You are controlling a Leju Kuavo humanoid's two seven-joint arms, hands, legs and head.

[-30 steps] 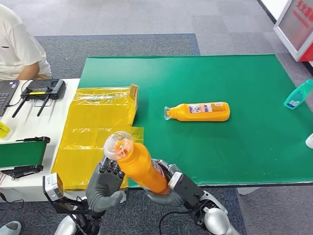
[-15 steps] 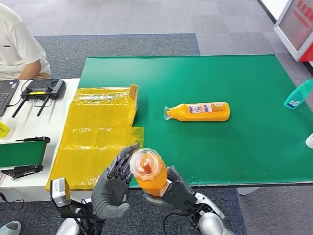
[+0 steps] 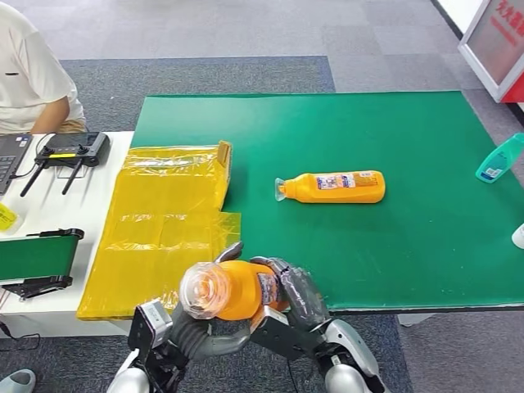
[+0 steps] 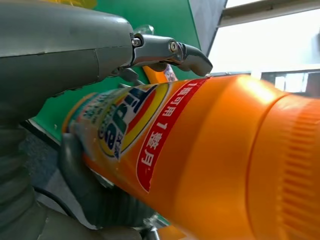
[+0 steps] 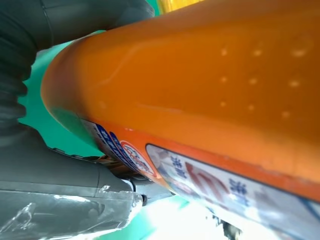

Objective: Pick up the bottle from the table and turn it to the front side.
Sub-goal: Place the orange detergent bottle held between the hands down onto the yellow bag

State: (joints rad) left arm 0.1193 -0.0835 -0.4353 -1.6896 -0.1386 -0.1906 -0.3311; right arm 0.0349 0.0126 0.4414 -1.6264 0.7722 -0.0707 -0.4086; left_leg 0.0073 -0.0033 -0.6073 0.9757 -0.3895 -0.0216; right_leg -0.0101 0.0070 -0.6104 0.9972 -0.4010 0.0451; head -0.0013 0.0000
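Turning step in hand. Bottle (image 3: 237,289) off the bench (image 3: 395,246), lying level at its near edge, cap toward robot's left. Right robot hand (image 3: 293,296) grasping the body; left robot hand (image 3: 197,327) cupped under the cap end, supporting. Next, likely: roll further, label (image 4: 124,117) upward.

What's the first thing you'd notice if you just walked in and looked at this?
The bright orange bottle held up near the front edge of the green table, with the left robot hand and the right robot hand both on it. Then its twin, a second orange bottle lying on its side in the middle of the green table. A shiny yellow plastic bag is spread out to the left.
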